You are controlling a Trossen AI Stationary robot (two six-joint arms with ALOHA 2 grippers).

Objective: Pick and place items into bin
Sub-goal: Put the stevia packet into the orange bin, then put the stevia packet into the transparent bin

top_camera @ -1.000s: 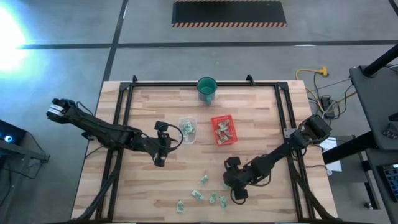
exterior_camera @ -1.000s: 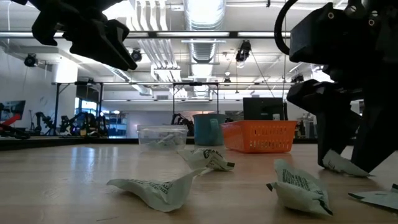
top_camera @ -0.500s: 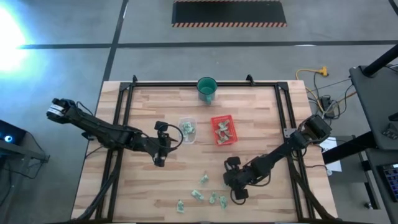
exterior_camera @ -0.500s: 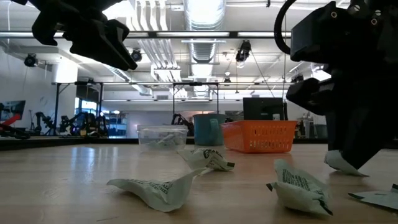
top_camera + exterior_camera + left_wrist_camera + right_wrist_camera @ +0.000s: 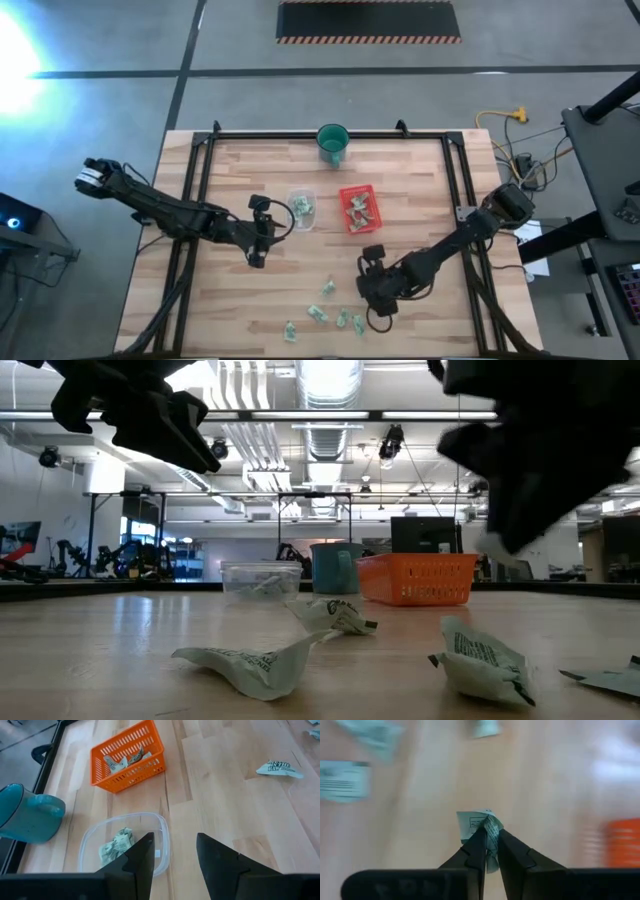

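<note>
Several small pale green-and-white items (image 5: 327,288) lie scattered on the wooden table near its front edge, and three show close up in the low view (image 5: 250,660). My right gripper (image 5: 490,832) is shut on one item (image 5: 481,823), held up off the table. From above, that gripper (image 5: 375,306) hangs over the scattered items. The orange bin (image 5: 358,208) at mid-table holds a few items. My left gripper (image 5: 175,845) is open and holds nothing. It hovers near a clear container (image 5: 122,845) with items inside.
A teal cup (image 5: 333,143) stands at the back of the table, behind the clear container (image 5: 301,208) and the bin. Black frame rails (image 5: 195,190) run along the table's left, right and back edges. One loose item (image 5: 280,768) lies apart on the bare wood.
My right gripper has shut on an item lying on the table and lifted it clear of the wood. The left arm has not moved.
</note>
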